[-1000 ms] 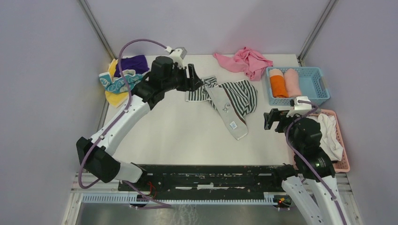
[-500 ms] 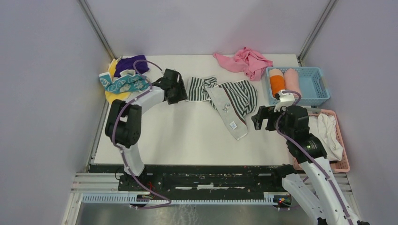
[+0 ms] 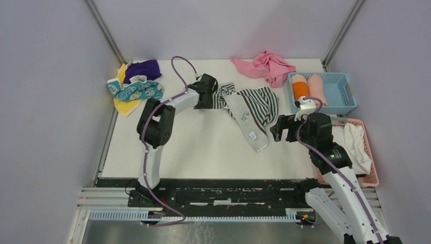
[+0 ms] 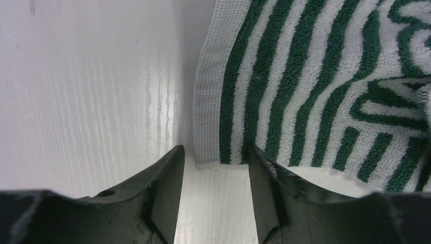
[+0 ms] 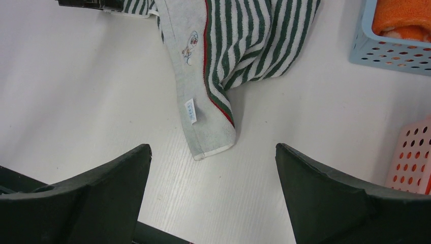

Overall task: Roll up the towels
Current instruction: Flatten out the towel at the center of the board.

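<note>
We see the left gripper [image 4: 214, 150] half open at nine o'clock of the striped towel [image 3: 259, 104], its corner hem between the jaws, unpinched. The towel lies crumpled toward the table's twelve o'clock. The right gripper [image 5: 212, 152] gapes wide, empty.

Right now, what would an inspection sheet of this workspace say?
Surface: white table, no spills seen.
Job's things: striped towel lying unrolled at centre; teal towel, yellow towel and purple towel heaped far left.
Clutter: pink cloth at the back; blue basket holding two rolled towels; pink basket with white fabric.
Grippers: left gripper open, jaws astride the striped towel's hem; right gripper open wide above its near corner.
Cables: purple cable looped above the left arm.
Surroundings: plain walls, metal frame posts; nothing else seen.
</note>
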Motion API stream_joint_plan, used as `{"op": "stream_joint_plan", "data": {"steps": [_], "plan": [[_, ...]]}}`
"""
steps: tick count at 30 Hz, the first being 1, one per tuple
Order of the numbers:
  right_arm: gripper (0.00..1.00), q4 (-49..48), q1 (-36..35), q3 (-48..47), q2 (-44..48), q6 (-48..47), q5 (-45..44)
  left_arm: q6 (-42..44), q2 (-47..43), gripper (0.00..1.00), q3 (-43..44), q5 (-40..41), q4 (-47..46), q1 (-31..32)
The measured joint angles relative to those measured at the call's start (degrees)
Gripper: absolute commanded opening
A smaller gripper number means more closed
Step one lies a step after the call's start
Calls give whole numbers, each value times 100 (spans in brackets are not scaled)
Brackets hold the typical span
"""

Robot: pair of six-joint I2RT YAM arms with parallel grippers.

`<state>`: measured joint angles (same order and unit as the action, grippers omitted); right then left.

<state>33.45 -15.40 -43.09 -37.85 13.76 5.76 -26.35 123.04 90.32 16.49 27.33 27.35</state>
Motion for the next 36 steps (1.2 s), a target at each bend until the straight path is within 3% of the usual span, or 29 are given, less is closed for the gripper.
{"op": "stream_joint_plan", "data": {"steps": [4, 9, 15, 24, 30, 36], "plan": [[98, -4, 0, 0, -70, 2, 85, 28, 24, 23, 33, 66, 2, 94], [93, -52, 0, 0, -461, 33, 343, 42, -127, 4, -216, 164, -170, 122], [87, -317, -199, 0, -1628, 118, 706, 149, -1126, 3, -1141, 131, 232, -7], [77, -848, -1987, -638, -3646, -11, 251, 155, -3528, 3, -2114, -184, 391, -273], [66, -1047, -3150, -1937, -5270, -444, -715, 155, -3847, 3, -2570, -341, 393, -286], [60, -1097, -3539, -2634, -6553, -608, -1386, 155, -4002, 3, -2815, -382, 407, -378]]}}
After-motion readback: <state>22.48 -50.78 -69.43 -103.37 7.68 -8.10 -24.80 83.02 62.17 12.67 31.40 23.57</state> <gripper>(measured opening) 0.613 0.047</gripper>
